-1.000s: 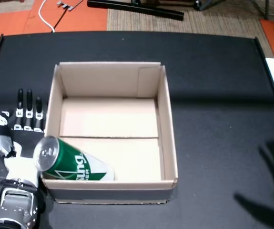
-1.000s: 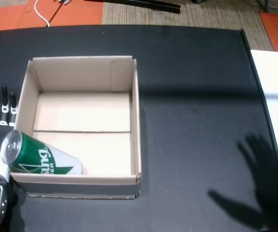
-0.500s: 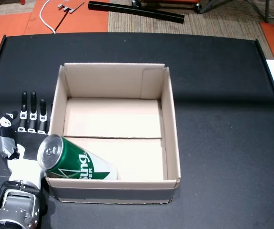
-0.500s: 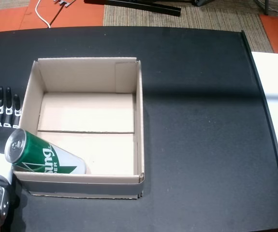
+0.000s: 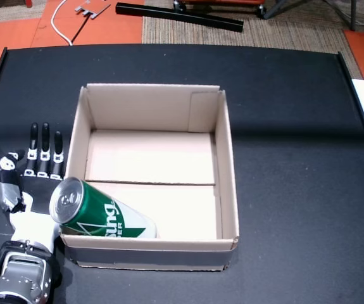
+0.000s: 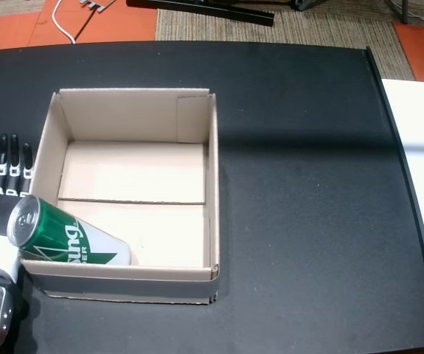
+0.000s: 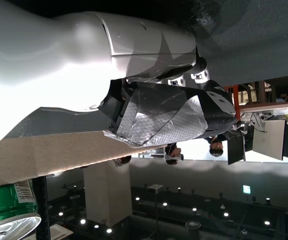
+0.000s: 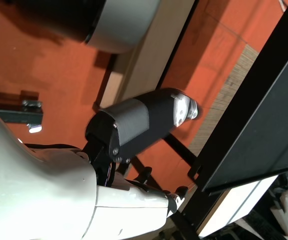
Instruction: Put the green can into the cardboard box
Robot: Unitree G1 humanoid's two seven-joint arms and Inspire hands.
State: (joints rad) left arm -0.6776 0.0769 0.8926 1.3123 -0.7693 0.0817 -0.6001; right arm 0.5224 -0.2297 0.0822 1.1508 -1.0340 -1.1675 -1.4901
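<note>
You see the green can (image 5: 93, 215) lying tilted in the near left corner of the cardboard box (image 5: 225, 164); its silver top leans up over the left wall while its base sits on the box floor; the box rests on the black table (image 5: 295, 126). Your left hand (image 5: 33, 183) lies flat just outside that wall, fingers (image 5: 45, 149) stretched out and apart, gripping nothing; your right hand (image 8: 138, 125) shows only in its wrist view, off the table, and it is nearly fully open.
</note>
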